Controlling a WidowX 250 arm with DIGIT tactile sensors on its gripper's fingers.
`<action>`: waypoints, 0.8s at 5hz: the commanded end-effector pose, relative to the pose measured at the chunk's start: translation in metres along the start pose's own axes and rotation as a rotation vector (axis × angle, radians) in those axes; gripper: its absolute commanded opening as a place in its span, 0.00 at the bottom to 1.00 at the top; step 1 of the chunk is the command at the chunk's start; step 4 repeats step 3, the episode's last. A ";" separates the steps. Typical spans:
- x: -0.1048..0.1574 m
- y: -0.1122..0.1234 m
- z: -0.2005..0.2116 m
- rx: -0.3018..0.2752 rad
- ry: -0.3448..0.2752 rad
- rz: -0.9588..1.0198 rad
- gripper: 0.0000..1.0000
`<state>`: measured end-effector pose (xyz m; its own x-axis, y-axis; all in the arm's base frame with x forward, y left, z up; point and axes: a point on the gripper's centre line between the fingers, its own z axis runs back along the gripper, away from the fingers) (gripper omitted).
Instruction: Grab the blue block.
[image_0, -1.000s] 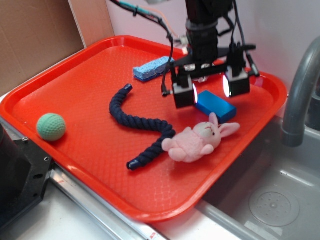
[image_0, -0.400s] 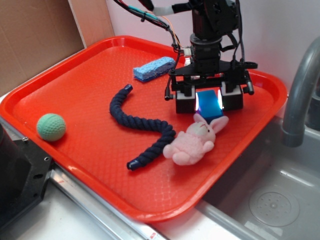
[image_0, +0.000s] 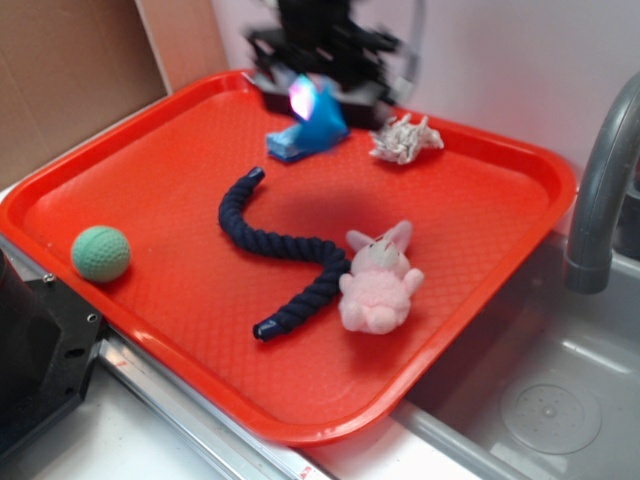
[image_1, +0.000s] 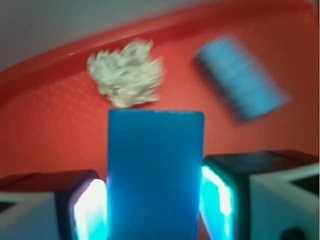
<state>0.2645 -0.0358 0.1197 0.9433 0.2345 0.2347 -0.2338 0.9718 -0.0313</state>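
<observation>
The blue block (image_1: 155, 170) is a smooth mid-blue slab standing between my two lit fingers, which press on its two sides. My gripper (image_1: 155, 210) is shut on it. In the exterior view the gripper (image_0: 318, 100) is blurred and hangs above the back of the red tray (image_0: 480, 200), with the blue block (image_0: 325, 122) lifted off the tray floor. The block is just over the paler blue sponge (image_0: 284, 147).
A pale blue sponge (image_1: 240, 82) and a white crumpled lump (image_1: 127, 72) lie ahead near the tray's back rim. A navy rope (image_0: 280, 245), a pink bunny (image_0: 378, 285) and a green ball (image_0: 101, 253) lie on the tray. A grey tap (image_0: 600, 190) and sink are at the right.
The gripper closed on the blue block, lifted it and swung back and left to above the sponge. The bunny has turned and shifted. The white lump now shows.
</observation>
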 end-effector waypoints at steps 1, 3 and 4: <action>-0.005 0.074 0.111 -0.118 -0.123 0.092 0.00; -0.020 0.083 0.114 -0.094 0.021 0.158 0.00; -0.020 0.083 0.114 -0.094 0.021 0.158 0.00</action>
